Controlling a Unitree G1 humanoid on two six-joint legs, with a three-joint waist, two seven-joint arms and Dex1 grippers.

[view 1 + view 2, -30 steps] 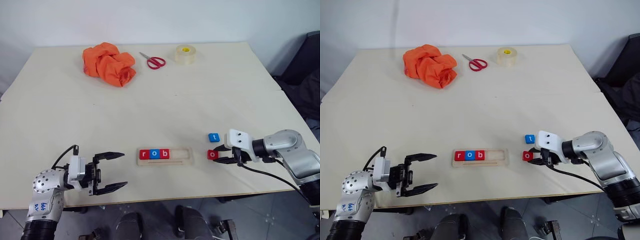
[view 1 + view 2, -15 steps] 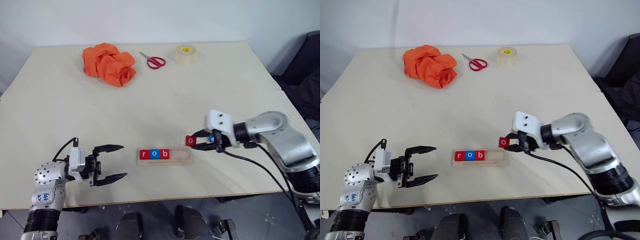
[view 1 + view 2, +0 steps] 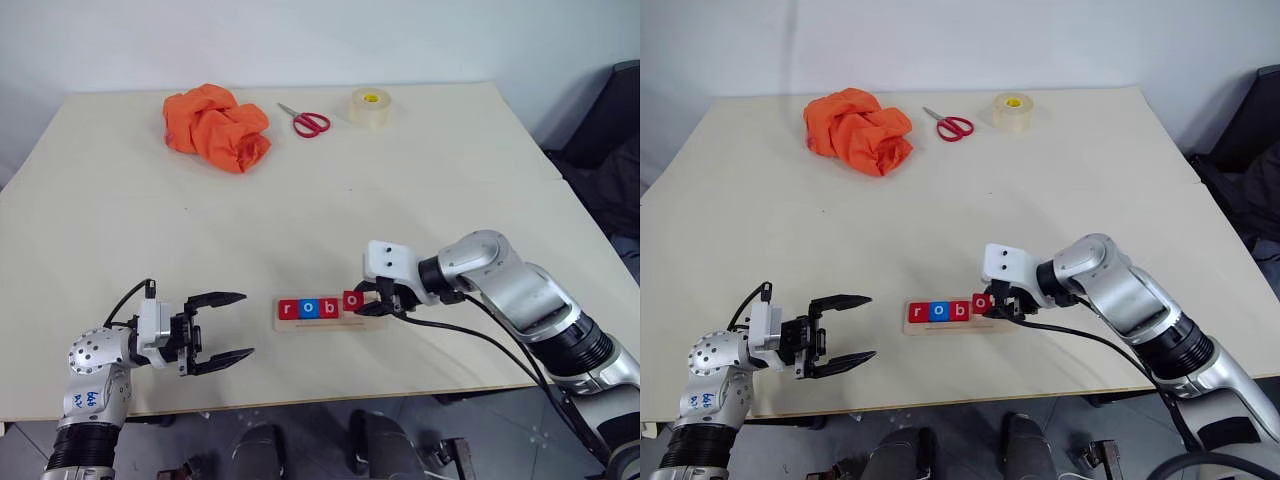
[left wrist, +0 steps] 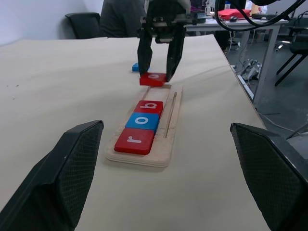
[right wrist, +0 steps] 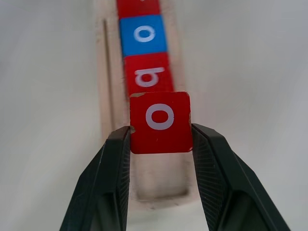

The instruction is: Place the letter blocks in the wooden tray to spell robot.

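Tray [image 3: 366, 312] of pale wood lies near the front edge of the surface [image 3: 420, 190], with a red r block [image 3: 289, 309], a blue o block [image 3: 309, 308] and a red b block [image 3: 328, 307] set side by side in its groove. My right end effector [image 3: 362, 299] is clamped on a red o block [image 3: 351, 299], one finger on each side edge, holding it above the tray just beside the b. From the right wrist view the block seems slightly raised off the groove, though I cannot be sure. My left end effector [image 3: 228, 326] hovers beside the tray's r end with its fingers spread apart and nothing between them. A blue block [image 4: 136, 67] lies on the surface beyond the tray's far end. At the back sit an orange cloth [image 3: 216, 126], red-handled scissors [image 3: 307, 121] and a roll of clear tape [image 3: 370, 108].
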